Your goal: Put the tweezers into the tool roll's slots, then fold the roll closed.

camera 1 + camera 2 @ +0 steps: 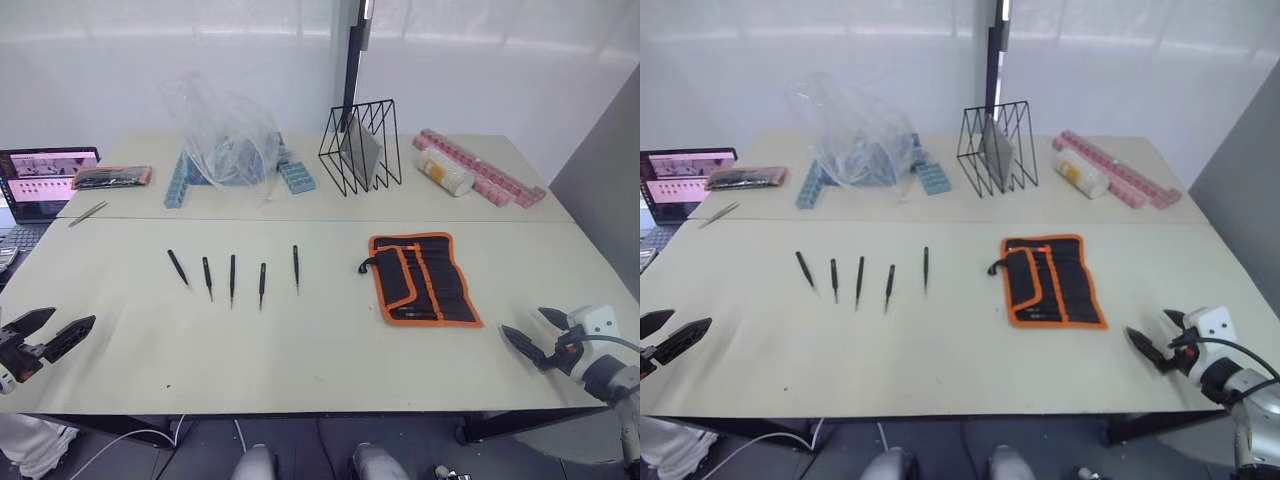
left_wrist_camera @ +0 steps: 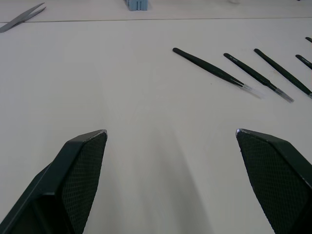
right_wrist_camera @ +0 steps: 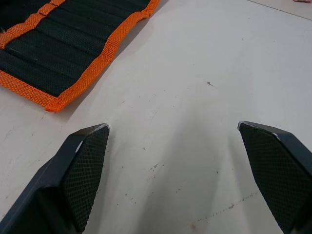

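Note:
Several slim black tweezers lie in a row on the table, left of centre, tips toward me. The tool roll lies unrolled and flat to their right, its slots facing up. My left gripper is open near the table's front left edge, and the nearest tweezers lie well ahead of its fingers. My right gripper is open near the front right, just off the near corner of the tool roll. Nothing is between either gripper's fingers.
At the far left are a silver tweezer, an orange-edged packet and a laptop. Along the back stand a clear plastic bag over blue blocks, a black wire rack, a white container and pink blocks.

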Controlling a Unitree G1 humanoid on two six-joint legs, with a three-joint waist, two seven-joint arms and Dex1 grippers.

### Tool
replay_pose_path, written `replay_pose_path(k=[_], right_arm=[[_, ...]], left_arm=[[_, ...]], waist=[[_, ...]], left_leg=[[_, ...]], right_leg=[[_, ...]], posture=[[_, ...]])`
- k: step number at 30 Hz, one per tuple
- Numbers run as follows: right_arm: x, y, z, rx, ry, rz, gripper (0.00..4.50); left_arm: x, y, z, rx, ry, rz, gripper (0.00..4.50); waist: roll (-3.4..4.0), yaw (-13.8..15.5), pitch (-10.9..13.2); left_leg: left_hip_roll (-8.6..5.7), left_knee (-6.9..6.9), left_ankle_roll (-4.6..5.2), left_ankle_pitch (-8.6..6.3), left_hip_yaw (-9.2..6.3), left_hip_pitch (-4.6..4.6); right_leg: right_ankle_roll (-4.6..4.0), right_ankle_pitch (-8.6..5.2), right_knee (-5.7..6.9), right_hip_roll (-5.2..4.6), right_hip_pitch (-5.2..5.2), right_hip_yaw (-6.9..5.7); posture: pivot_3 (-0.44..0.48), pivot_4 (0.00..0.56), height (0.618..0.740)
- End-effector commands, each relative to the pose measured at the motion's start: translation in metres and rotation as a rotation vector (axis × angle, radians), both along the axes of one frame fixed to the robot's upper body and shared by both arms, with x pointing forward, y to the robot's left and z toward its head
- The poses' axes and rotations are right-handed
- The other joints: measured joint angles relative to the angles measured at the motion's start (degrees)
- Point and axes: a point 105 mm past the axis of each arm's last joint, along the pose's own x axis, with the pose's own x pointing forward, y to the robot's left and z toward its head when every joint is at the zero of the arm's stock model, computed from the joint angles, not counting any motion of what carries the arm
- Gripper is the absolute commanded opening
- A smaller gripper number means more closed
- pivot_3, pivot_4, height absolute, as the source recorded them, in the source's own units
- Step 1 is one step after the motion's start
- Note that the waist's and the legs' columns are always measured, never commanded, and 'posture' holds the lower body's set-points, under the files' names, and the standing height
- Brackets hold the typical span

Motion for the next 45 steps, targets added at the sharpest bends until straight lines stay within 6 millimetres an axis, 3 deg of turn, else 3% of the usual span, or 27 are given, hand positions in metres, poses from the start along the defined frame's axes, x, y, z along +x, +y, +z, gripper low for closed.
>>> replay_pose_path(k=[1,6,12,17,22,27,30,40,45], right_arm=[[0.002,0.000,0.016,-0.004,-0.068,-0.024,4.49],[0.002,0.044,0.028,0.096,-0.118,-0.055,4.49],[-0.004,0.115,0.035,0.305,-0.051,-0.042,4.49],[0.009,0.165,0.032,0.415,0.028,-0.065,4.49],[0.019,0.179,0.029,0.490,0.070,-0.131,4.49],[0.024,0.190,0.024,0.523,0.086,-0.159,4.49],[0.026,0.192,0.028,0.557,0.058,-0.169,3.70],[0.030,0.190,0.036,0.578,0.005,-0.166,0.17],[0.026,0.207,0.036,0.530,0.010,-0.058,0.02]], left_arm=[[0.001,-0.006,0.010,0.012,-0.027,-0.018,4.50],[0.006,-0.050,0.014,-0.021,-0.074,-0.120,4.50],[0.007,-0.118,0.012,-0.045,-0.103,-0.327,4.50],[0.003,-0.164,0.006,-0.070,-0.024,-0.543,4.50],[-0.001,-0.196,0.005,-0.077,0.030,-0.693,4.50],[-0.001,-0.205,0.005,-0.060,0.036,-0.727,4.50],[0.002,-0.202,0.004,-0.047,0.033,-0.716,4.50],[0.002,-0.205,0.001,-0.048,0.034,-0.721,4.50],[0.003,-0.209,0.004,-0.050,0.022,-0.726,4.50]], waist=[[0.00,0.01,0.00],[0.01,0.01,-0.01],[0.01,0.04,-0.01],[0.01,-0.05,-0.01],[0.02,0.16,0.00],[0.03,-0.01,0.00],[0.03,-0.15,0.00],[0.04,-0.10,0.01],[0.04,-0.11,0.01]], left_leg=[[0.00,0.00,0.00,0.00,0.00,0.00],[0.00,0.00,-0.01,0.00,-0.04,-0.05],[-0.01,0.01,-0.01,0.00,-0.08,-0.08],[-0.01,0.01,-0.01,0.00,-0.11,-0.07],[-0.06,0.01,-0.01,0.00,-0.17,-0.17],[-0.06,0.01,-0.01,0.00,-0.20,-0.23],[-0.02,0.01,-0.01,0.00,-0.19,-0.23],[-0.03,0.01,-0.01,0.00,-0.19,-0.24],[-0.02,0.01,-0.01,0.00,-0.19,-0.24]], right_leg=[[0.00,0.00,0.00,0.00,0.00,0.00],[0.00,0.00,0.09,-0.01,-0.02,-0.01],[0.00,0.00,0.09,-0.03,-0.01,-0.02],[0.00,0.00,0.09,0.01,-0.05,-0.01],[0.00,0.00,0.09,0.00,-0.10,-0.04],[0.00,0.00,0.09,0.00,-0.15,-0.06],[0.00,0.00,0.09,0.04,-0.16,-0.06],[0.00,0.00,0.09,0.03,-0.16,-0.06],[0.00,0.00,0.09,0.03,-0.17,-0.06]], posture=[[0.000,0.150,0.705],[0.000,0.150,0.705],[0.000,0.150,0.705],[0.000,0.150,0.705],[0.000,0.150,0.705],[0.000,0.150,0.705],[0.000,0.150,0.705],[0.000,0.150,0.705],[0.000,0.150,0.705]])
